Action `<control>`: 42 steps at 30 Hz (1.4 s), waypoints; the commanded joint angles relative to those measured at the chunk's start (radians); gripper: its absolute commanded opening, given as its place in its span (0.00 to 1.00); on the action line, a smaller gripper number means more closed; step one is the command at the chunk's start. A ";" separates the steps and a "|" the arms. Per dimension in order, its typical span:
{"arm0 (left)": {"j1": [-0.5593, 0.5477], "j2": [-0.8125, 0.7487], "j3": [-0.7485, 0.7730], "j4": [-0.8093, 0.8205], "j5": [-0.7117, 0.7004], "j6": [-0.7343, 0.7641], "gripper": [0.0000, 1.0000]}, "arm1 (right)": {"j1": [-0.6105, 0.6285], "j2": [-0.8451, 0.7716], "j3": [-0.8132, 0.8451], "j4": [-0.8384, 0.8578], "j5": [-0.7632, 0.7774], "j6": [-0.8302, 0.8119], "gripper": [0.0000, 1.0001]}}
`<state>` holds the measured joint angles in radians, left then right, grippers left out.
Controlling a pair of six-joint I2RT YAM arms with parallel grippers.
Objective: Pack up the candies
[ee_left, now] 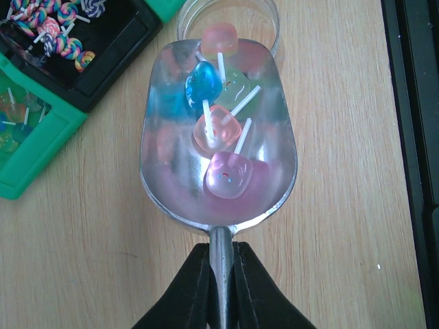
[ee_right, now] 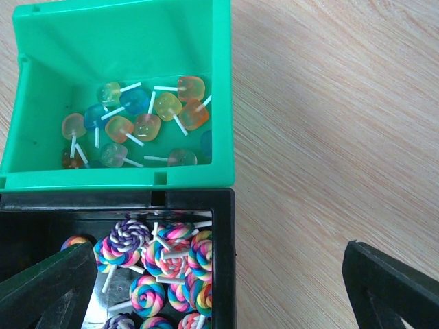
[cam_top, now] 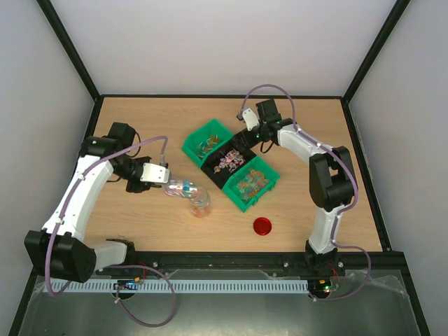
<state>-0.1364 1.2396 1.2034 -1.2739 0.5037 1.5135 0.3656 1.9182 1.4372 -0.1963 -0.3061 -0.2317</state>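
My left gripper (ee_left: 221,257) is shut on the handle of a metal scoop (ee_left: 171,171). The scoop holds several translucent candies (ee_left: 230,175) on white sticks, pink, blue and green. Its tip reaches over the mouth of a small clear jar (ee_left: 267,20), and a pink candy (ee_left: 219,40) lies at that tip. From above, the left gripper (cam_top: 162,176), scoop (cam_top: 180,187) and jar (cam_top: 200,204) sit left of the bins. My right gripper (ee_right: 219,288) hangs open over the black bin's corner (ee_right: 223,260), with nothing between its fingers. More candies (ee_right: 147,127) lie in a green bin (ee_right: 123,179).
Three bins stand in a diagonal row: green (cam_top: 208,140), black (cam_top: 227,162) with swirl lollipops (ee_right: 164,253), green (cam_top: 252,183). A red round lid (cam_top: 263,226) lies on the wood near the front. The right gripper (cam_top: 252,133) is at the row's far side.
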 commanded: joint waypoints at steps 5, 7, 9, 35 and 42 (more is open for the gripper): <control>-0.039 -0.011 0.030 -0.019 -0.029 -0.011 0.02 | -0.001 -0.037 -0.017 -0.006 -0.004 0.009 0.99; -0.046 -0.012 0.033 -0.019 -0.036 -0.011 0.02 | -0.001 -0.038 -0.019 -0.006 -0.004 0.009 0.99; -0.054 -0.014 0.036 -0.019 -0.041 -0.017 0.02 | -0.001 -0.038 -0.021 -0.008 -0.004 0.011 0.99; -0.090 -0.005 0.059 -0.019 -0.078 -0.044 0.02 | -0.002 -0.055 -0.044 -0.007 0.005 -0.003 0.99; -0.094 -0.005 0.064 -0.017 -0.088 -0.050 0.02 | -0.002 -0.048 -0.039 -0.029 -0.002 -0.030 0.99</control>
<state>-0.2253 1.2392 1.2415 -1.2728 0.4137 1.4689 0.3656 1.8965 1.4033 -0.1928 -0.3046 -0.2356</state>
